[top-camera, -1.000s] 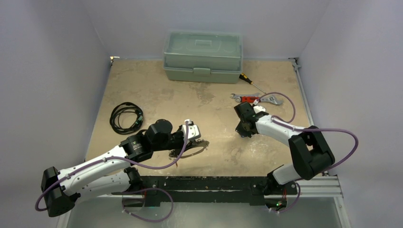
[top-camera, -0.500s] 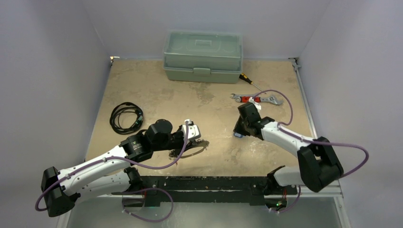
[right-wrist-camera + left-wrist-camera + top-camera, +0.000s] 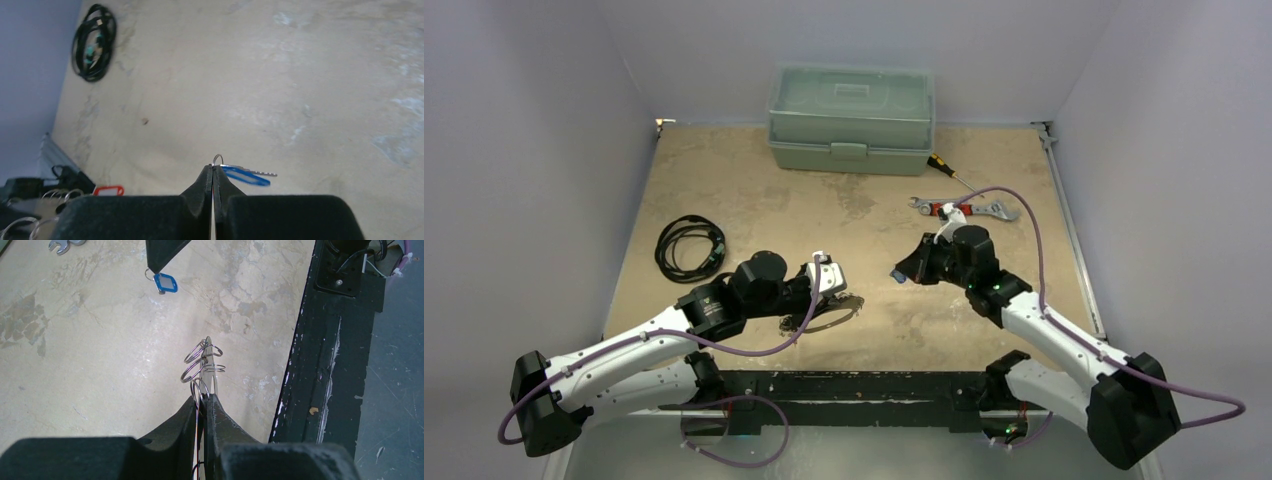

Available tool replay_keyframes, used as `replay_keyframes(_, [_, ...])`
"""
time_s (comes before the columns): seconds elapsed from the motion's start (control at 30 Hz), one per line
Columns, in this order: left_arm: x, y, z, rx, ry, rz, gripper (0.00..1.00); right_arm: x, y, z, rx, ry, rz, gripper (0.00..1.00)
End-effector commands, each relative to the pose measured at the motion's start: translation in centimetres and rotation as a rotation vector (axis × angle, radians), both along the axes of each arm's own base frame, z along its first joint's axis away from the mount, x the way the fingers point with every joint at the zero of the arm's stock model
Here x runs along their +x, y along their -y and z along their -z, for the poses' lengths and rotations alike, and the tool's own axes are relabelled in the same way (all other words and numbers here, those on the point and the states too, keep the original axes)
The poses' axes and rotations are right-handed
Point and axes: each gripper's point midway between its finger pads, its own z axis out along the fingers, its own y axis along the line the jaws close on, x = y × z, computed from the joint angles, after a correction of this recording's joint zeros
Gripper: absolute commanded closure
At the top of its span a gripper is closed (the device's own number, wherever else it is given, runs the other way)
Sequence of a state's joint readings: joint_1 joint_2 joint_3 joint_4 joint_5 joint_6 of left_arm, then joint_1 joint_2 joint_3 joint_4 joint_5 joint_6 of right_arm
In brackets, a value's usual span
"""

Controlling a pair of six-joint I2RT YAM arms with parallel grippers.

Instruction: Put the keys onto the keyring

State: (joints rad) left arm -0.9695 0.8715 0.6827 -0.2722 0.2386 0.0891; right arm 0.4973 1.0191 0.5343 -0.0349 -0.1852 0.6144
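Observation:
My left gripper point(image 3: 834, 298) is shut on the keyring point(image 3: 850, 308), a thin silver wire loop held on edge well above the table. In the left wrist view its jaws point(image 3: 204, 399) pinch the wire, and several small rings point(image 3: 199, 365) stick out ahead. My right gripper point(image 3: 905, 272) is shut on the split ring of the blue-tag key point(image 3: 246, 176) and holds it above the table, right of the keyring. The blue tag also shows in the left wrist view point(image 3: 165, 282). The red-tag key point(image 3: 107, 190) shows low left in the right wrist view, near the left gripper.
A green toolbox point(image 3: 851, 118) stands at the back. A screwdriver point(image 3: 949, 172) and a red-handled wrench point(image 3: 964, 209) lie at the back right. A coiled black cable point(image 3: 689, 247) lies at the left. A black rail point(image 3: 854, 385) runs along the near edge.
The right arm has swung left and turned its gripper toward the left gripper, carrying the blue-tag key. The left arm and keyring have not moved.

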Motion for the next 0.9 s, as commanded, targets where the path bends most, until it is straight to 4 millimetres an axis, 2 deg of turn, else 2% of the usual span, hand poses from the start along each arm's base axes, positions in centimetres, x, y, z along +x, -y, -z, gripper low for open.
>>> replay_keyframes(0.0, [0.5,0.3,-1.4,-0.043,0.031,-0.009,1.00,-2.1,-3.3,-3.0,0.125,0.145,-0.269,1.00])
replay_keyframes(0.2, [0.6,0.3,-1.2,-0.035,0.029,-0.012,1.00,-4.1,-4.5,-2.8,0.158,0.158,-0.427,1.00])
replay_keyframes(0.5, [0.8,0.1,-1.3,-0.031,0.041,-0.023,1.00,-5.2,-4.0,-7.9,0.197,0.316,-0.443,1.00])
replay_keyframes(0.77, [0.5,0.2,-1.6,-0.040,0.050,-0.003,1.00,-7.1,-4.1,-12.2,0.206,0.387,-0.503,1.00])
replay_keyframes(0.87, [0.4,0.2,-1.6,-0.042,0.048,0.001,1.00,-8.0,-4.6,-12.9,0.194,0.379,-0.542,1.00])
